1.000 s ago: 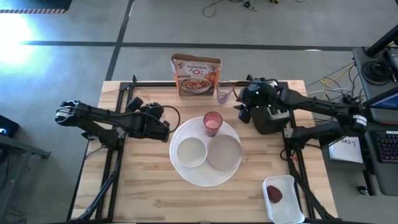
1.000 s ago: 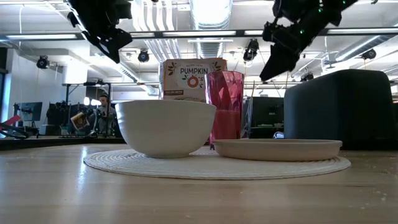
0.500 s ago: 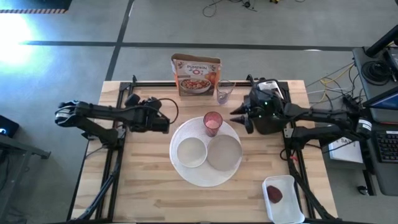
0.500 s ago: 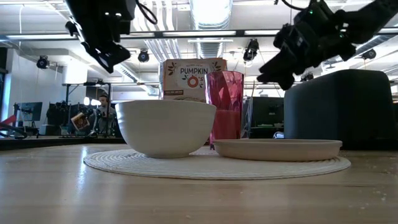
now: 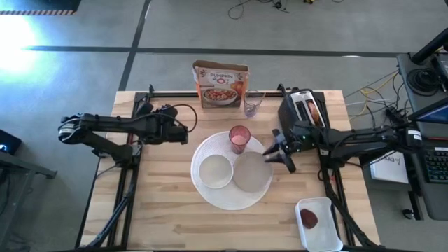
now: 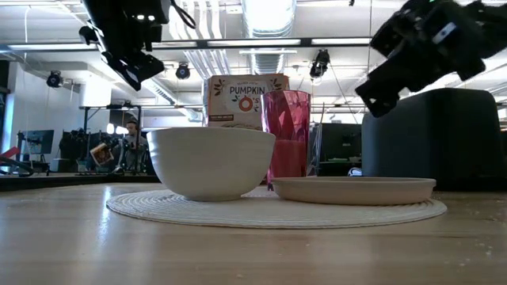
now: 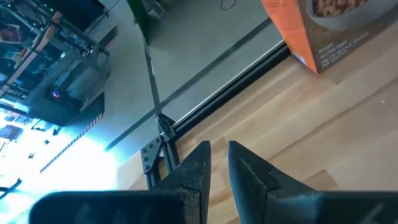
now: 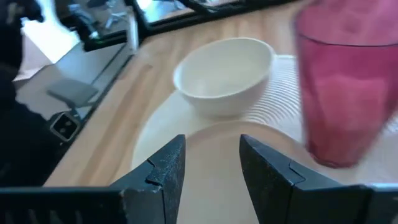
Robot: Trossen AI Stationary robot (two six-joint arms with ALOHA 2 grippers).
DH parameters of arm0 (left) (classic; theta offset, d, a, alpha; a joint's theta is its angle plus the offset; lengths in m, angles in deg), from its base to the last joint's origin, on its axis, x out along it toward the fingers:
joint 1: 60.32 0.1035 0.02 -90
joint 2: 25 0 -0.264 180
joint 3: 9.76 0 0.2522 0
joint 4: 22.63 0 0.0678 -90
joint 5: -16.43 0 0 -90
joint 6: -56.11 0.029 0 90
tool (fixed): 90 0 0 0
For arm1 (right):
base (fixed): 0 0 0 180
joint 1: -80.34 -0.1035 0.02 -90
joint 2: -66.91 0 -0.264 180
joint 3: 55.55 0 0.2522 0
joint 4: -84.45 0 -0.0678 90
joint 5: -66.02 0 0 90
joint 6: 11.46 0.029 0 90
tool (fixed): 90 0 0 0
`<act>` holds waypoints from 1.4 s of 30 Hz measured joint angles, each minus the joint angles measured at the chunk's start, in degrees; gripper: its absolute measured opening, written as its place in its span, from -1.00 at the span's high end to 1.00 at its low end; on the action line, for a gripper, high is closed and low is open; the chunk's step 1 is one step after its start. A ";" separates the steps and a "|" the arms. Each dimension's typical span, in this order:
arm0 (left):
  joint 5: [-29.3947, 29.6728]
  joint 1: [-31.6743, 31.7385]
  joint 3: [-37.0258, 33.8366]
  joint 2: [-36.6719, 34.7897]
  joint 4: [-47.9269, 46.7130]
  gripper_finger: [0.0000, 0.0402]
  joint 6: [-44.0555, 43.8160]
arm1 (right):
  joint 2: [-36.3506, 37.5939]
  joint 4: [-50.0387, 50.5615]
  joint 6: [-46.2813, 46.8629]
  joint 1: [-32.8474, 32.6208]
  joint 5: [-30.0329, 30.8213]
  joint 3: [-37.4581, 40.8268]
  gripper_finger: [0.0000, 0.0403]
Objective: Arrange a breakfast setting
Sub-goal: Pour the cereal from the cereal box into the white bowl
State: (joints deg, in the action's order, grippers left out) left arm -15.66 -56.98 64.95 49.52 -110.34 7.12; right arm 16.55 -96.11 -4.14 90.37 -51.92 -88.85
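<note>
The round placemat [image 5: 227, 198] lies in the middle of the wooden surface [image 5: 161, 210]. On it sit three things: the white bowl [image 5: 215, 170], the small plate [image 5: 252, 172] just beside the bowl, and the pink cup [image 5: 239, 138] at the placemat's far edge, near the cereal box [image 5: 220, 85]. A clear glass [image 5: 252, 103] stands next to the box. The right claw [image 5: 280, 155] hangs just beside the small plate, at the placemat's edge, with its fingers [image 8: 163, 167] spread apart and nothing between them — its own camera looks over the small plate at the bowl and the cup. The left claw [image 5: 183, 133] hangs in the air to the left of the placemat, fingers nearly pressed together and holding nothing. Behind the right arm stands a dark toaster [image 5: 302, 106]. A dark-red fruit [image 5: 309, 219] lies in a white tray [image 5: 320, 234] at the near right corner, well apart from the placemat.
</note>
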 joint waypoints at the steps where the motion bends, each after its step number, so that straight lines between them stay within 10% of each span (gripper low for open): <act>1: 0.02 0.03 0.00 -0.06 0.07 0.81 0.00 | 0.50 -1.10 -0.23 -1.14 0.74 1.06 0.33; 13: 0.00 0.07 0.00 -0.23 1.30 0.81 0.04 | 3.82 -31.24 6.56 -3.89 4.72 18.87 0.45; 24: -0.32 0.07 -0.02 -0.23 2.97 0.81 1.08 | 2.93 -28.43 0.23 -3.90 6.13 18.78 0.44; 36: -23.06 2.20 -0.13 -0.23 22.79 0.81 38.96 | 2.95 -27.49 -0.49 -3.90 6.12 18.78 0.48; 42: -24.85 2.93 -1.67 -0.33 29.86 0.81 44.04 | 2.95 -27.50 -0.46 -3.90 6.12 18.78 0.46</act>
State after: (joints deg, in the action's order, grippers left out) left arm -40.51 -54.06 63.28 49.19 -80.48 51.16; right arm 19.50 -123.61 -4.59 86.47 -45.80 -70.07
